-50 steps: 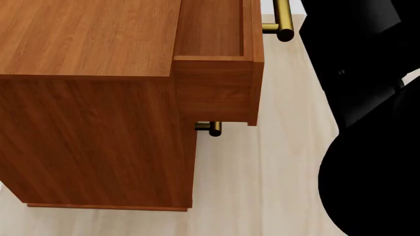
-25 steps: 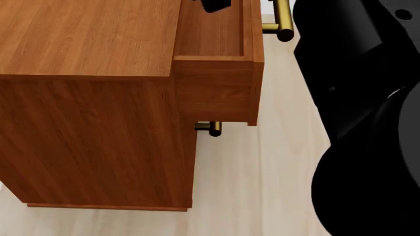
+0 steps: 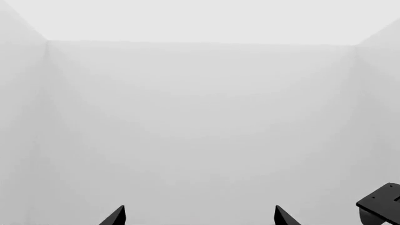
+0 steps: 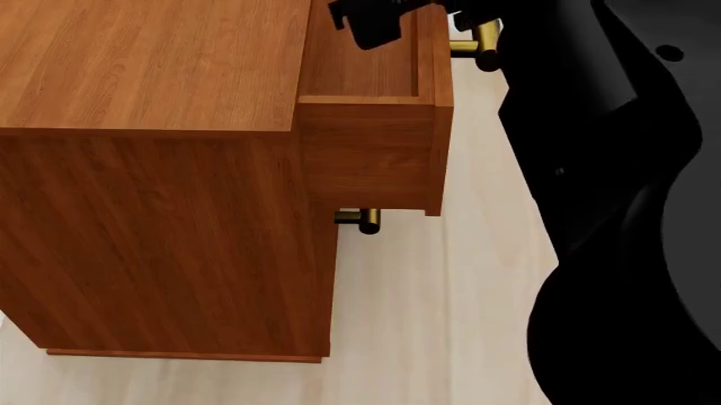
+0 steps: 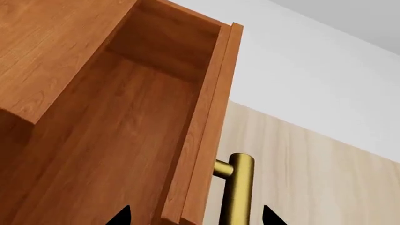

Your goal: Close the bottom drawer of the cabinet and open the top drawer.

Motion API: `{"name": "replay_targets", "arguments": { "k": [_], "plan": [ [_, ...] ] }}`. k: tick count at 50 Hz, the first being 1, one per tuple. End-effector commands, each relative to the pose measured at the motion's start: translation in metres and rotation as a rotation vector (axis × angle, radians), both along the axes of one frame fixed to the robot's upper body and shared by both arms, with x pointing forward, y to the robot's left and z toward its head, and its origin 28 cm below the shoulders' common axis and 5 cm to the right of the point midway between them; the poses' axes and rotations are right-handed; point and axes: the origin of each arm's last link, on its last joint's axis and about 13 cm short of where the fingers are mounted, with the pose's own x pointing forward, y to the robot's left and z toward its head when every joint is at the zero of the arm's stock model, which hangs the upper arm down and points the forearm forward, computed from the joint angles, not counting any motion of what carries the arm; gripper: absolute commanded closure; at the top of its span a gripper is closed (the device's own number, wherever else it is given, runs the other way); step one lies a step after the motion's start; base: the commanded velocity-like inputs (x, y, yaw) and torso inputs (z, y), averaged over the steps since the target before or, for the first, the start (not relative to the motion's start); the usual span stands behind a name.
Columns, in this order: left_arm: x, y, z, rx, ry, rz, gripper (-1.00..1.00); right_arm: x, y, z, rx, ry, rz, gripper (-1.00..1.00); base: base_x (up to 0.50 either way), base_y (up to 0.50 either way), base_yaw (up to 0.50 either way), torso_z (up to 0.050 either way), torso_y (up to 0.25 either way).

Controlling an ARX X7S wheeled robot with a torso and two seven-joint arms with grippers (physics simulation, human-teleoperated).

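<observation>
The reddish-brown cabinet point(image 4: 158, 211) fills the left of the head view. Its top drawer point(image 4: 372, 143) stands pulled out, showing an empty inside and a brass bar handle point(image 4: 485, 42). A lower drawer's brass handle point(image 4: 366, 221) shows just under it, close to the cabinet front; the bottom drawer's front is hidden. My right gripper point(image 4: 377, 18) hangs over the open top drawer. In the right wrist view it point(image 5: 195, 218) is open, its fingertips on either side of the drawer front point(image 5: 206, 140) and the handle point(image 5: 239, 192), touching neither. My left gripper point(image 3: 198, 216) is open and empty, facing white walls.
My black right arm point(image 4: 620, 211) fills the right side of the head view, over the pale wooden floor point(image 4: 451, 321). A white wall point(image 5: 325, 75) stands behind the cabinet. A black robot part point(image 3: 381, 208) shows at the left wrist view's corner.
My right arm has moved further in over the cabinet, and its gripper has come into the head view above the open top drawer. The drawers have not moved.
</observation>
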Motion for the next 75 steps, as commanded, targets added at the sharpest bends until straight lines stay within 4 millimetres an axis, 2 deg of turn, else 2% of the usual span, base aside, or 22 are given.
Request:
{"name": "replay_targets", "arguments": {
  "k": [1, 25, 75],
  "plan": [
    [0.001, 0.001, -0.002, -0.002, 0.003, 0.002, -1.00, 0.002, -0.001, -0.006, -0.007, 0.018, -0.006, -1.00, 0.00, 0.00, 0.00, 0.000, 0.000],
    [0.002, 0.001, -0.003, -0.007, 0.005, 0.003, -1.00, 0.003, -0.008, -0.013, -0.059, 0.047, -0.058, -1.00, 0.00, 0.00, 0.00, 0.000, 0.000],
    [0.002, 0.002, -0.006, -0.015, 0.009, 0.001, -1.00, -0.006, -0.042, 0.001, -0.156, 0.074, -0.248, -1.00, 0.00, 0.00, 0.00, 0.000, 0.000]
  ]
}}
